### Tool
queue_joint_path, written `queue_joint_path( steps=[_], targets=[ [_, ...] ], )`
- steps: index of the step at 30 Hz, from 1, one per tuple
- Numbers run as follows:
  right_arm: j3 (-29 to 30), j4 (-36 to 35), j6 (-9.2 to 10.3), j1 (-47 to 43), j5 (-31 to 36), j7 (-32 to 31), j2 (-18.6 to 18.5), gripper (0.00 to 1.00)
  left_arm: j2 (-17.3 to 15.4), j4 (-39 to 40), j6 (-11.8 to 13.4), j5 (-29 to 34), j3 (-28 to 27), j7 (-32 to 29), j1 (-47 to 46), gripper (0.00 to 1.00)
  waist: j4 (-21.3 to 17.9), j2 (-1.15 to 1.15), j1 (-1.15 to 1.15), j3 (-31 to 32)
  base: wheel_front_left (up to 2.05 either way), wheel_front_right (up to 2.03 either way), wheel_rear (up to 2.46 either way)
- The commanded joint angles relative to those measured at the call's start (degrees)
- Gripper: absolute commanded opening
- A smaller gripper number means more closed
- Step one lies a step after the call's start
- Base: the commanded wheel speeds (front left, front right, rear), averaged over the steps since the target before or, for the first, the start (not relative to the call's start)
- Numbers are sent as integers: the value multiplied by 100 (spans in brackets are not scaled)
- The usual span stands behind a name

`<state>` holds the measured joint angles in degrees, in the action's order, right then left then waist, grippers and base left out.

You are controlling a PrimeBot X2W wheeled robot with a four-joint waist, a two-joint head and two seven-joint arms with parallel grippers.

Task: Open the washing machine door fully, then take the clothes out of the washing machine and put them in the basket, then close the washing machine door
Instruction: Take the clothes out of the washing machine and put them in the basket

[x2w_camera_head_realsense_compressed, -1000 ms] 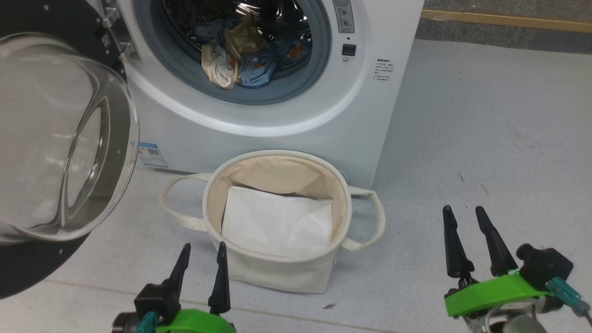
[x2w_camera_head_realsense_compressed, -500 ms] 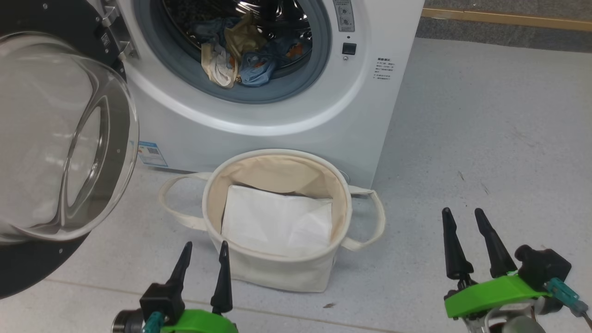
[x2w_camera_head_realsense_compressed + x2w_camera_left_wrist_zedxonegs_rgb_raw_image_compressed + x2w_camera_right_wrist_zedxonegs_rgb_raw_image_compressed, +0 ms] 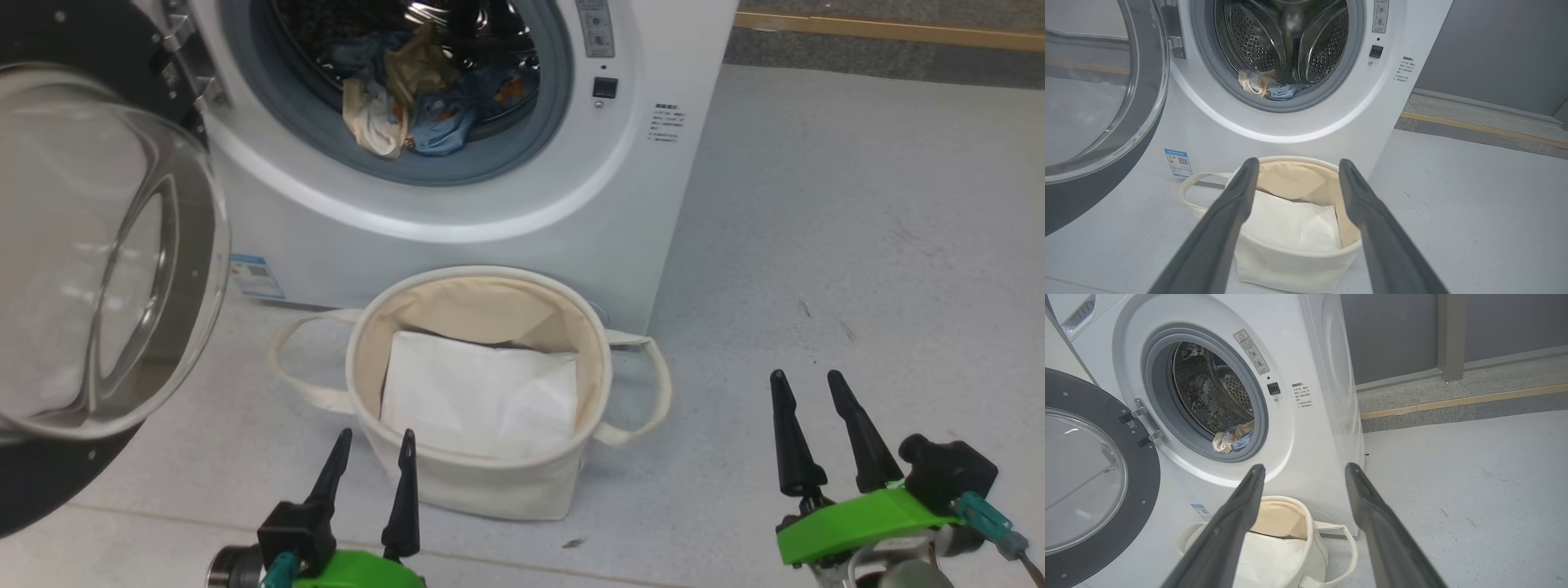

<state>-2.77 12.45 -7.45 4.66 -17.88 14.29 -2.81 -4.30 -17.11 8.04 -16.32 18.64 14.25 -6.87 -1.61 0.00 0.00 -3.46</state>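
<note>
The white washing machine (image 3: 457,204) stands ahead with its door (image 3: 90,269) swung wide open to the left, glass dome facing me. Cream and blue clothes (image 3: 408,106) lie bunched at the front of the drum, also seen as clothes (image 3: 1267,85) and clothes (image 3: 1233,439). The cream basket (image 3: 478,482) sits on the floor right before the machine. My left gripper (image 3: 374,445) is open, just in front of the basket's near rim. My right gripper (image 3: 804,388) is open over bare floor to the right.
A plain white folded sheet (image 3: 478,392) lies inside the basket. Grey floor (image 3: 857,245) stretches right of the machine, ending at a yellow strip (image 3: 890,33). A grey wall (image 3: 1412,330) rises behind.
The whole head view has shifted slightly left and down, so the camera moved. My left gripper reaches a little further forward toward the basket. Clothes, basket and door stay put.
</note>
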Motion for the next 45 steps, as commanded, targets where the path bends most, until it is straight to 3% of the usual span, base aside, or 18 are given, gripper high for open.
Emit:
queue_joint_path(
  steps=[1, 11, 19, 36, 45],
  targets=[
    [-134, -156, -3, 161, 24, 71, -7, 100, 22, 195, -34, 56, -164, 74, -207, 100, 3, 0, 0, -9, 176, -122, -55],
    [-170, -118, -3, 173, 28, 71, -7, 100, 70, 215, 10, 22, -260, 74, -229, 100, 20, 0, 0, -5, 213, -186, -26],
    [-216, -110, -3, 216, 15, 71, -7, 100, 83, 393, -125, 203, -207, 74, -205, 100, 47, 0, 0, -90, 139, -138, -1],
    [-234, -131, -3, 249, 14, 71, -7, 100, 116, 433, -119, 321, -292, 74, -184, 100, 55, 0, 0, -113, 19, -19, 0],
    [-249, -148, -3, 249, 6, 71, -7, 100, 125, 340, 32, 364, -406, 74, -192, 100, 44, 0, 0, -135, 0, 0, 0]
  ],
)
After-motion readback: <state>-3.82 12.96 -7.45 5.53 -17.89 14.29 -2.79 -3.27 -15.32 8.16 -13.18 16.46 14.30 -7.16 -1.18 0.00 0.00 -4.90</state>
